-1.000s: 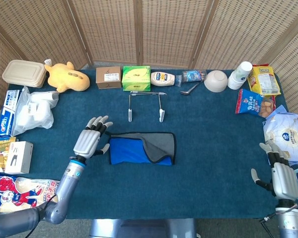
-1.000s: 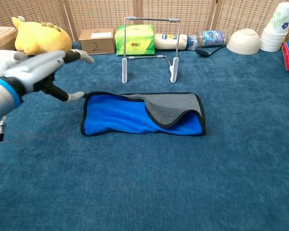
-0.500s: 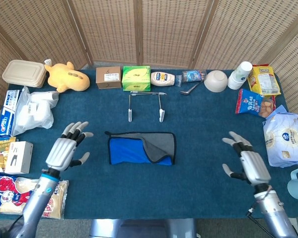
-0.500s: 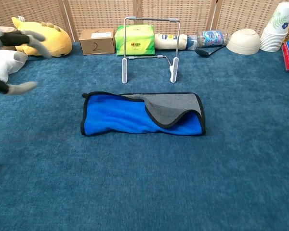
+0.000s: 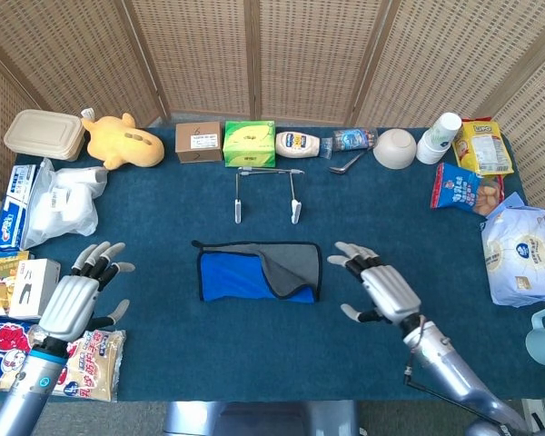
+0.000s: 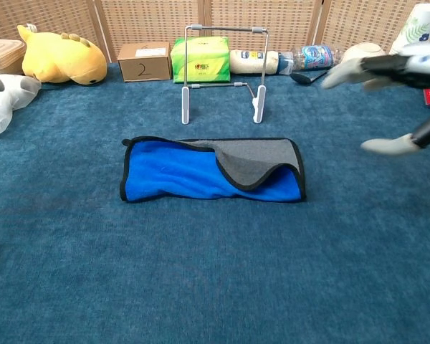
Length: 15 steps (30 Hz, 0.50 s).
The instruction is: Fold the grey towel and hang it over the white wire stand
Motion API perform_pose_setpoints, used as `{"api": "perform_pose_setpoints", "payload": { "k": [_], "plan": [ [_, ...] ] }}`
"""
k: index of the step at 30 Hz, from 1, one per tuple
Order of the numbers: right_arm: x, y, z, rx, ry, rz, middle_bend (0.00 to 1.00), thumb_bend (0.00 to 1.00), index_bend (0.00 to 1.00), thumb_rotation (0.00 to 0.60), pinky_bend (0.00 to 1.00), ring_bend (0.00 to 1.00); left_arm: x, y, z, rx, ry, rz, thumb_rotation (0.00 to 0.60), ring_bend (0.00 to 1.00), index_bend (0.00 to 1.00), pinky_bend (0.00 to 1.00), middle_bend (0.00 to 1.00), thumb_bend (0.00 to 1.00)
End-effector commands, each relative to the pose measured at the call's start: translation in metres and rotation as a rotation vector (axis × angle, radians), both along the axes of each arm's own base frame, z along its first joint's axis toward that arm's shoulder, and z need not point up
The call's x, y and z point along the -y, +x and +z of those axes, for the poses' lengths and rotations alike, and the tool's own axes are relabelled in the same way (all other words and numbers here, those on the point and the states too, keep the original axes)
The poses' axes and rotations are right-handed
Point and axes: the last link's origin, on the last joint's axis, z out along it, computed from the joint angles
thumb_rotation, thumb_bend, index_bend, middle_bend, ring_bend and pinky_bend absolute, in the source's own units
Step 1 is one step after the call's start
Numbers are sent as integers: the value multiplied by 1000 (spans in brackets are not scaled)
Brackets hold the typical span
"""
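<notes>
The towel (image 5: pixel 259 271) (image 6: pixel 211 170) lies folded flat mid-table, blue side up with a grey flap (image 6: pixel 258 160) turned over at its right end. The white wire stand (image 5: pixel 266 191) (image 6: pixel 222 72) stands upright just behind it. My right hand (image 5: pixel 378 288) (image 6: pixel 388 80) hovers open with spread fingers to the right of the towel, a short gap from its edge. My left hand (image 5: pixel 77 297) is open with spread fingers at the left near the table's front, well away from the towel; the chest view shows only a sliver of it at the left edge.
Along the back stand a yellow plush (image 5: pixel 123 141), cardboard box (image 5: pixel 198 141), green tissue box (image 5: pixel 249 143), bottle (image 5: pixel 299 143), spoon (image 5: pixel 347 164), white bowl (image 5: pixel 395 148) and paper cups (image 5: pixel 439 136). Snack bags (image 5: pixel 465 188) crowd the right edge; white bags (image 5: pixel 62 200) and boxes (image 5: pixel 32 286) the left.
My left hand has drawn back from the towel's left end toward the table's front-left. My right hand has swung in from the far right to just beside the towel. The towel lies unmoved.
</notes>
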Motion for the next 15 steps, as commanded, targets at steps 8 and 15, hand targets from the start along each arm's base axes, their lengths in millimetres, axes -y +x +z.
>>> {"api": "perform_pose_setpoints", "payload": {
  "k": [8,15],
  "plan": [
    [22,32,-54,-56,71,76,51,288,138,600,0,0,8,-6,-4,37,-19,18,600,0,295,0,131,438],
    [31,35,-73,-80,68,94,51,287,145,600,0,0,5,0,-7,36,-31,4,600,0,294,0,122,439]
  ]
}}
